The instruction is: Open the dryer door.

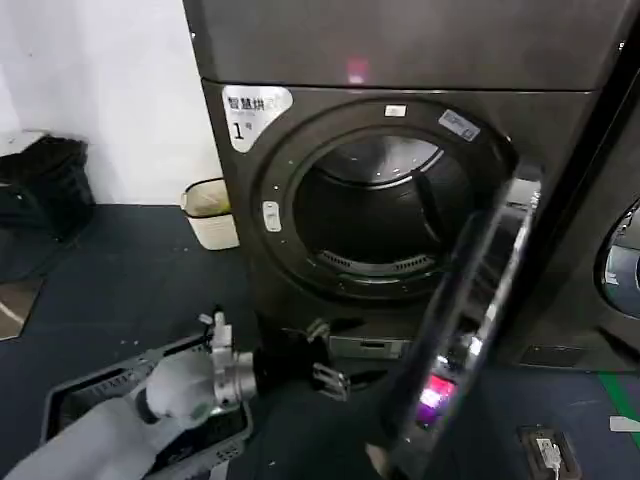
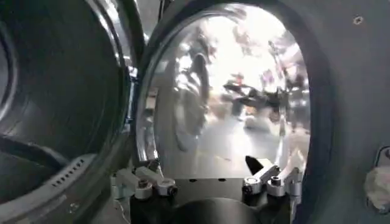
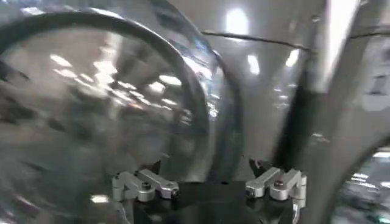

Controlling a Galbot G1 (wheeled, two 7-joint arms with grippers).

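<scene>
The door point(image 1: 470, 330) hung open, looked heavy, stiff and slick, best taken by its rim; left tool point(image 1: 325, 362) was spread, right tool was too.
</scene>
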